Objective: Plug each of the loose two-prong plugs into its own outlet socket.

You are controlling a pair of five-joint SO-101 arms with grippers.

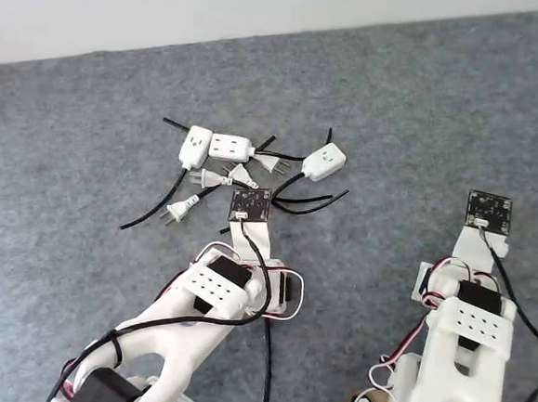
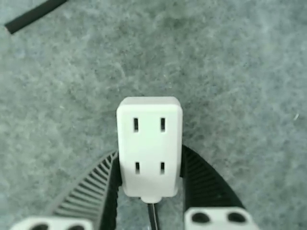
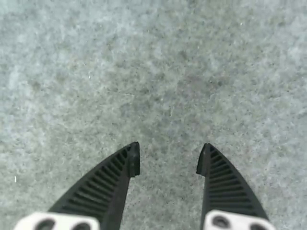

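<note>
White left arm [image 1: 182, 334] ends just beside the loose white two-prong plugs [image 1: 209, 179]; the right arm [image 1: 466, 334] sits well apart from those plugs. Left wrist view: the left tool [image 2: 149, 152] pinches a white plastic two-outlet socket block [image 2: 149, 136], long axis pointing straight out, its cord cut off at the frame edge. Right wrist view: the right tool [image 3: 168, 160] is spread over the grey carpeted table [image 3: 158, 72].

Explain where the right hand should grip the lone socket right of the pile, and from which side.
Probably take the socket across its long side walls, with the open right hand coming down from above. It lies flat, slots up, and its cable leaves the end facing the loose plugs, so the far end looks freer.
</note>
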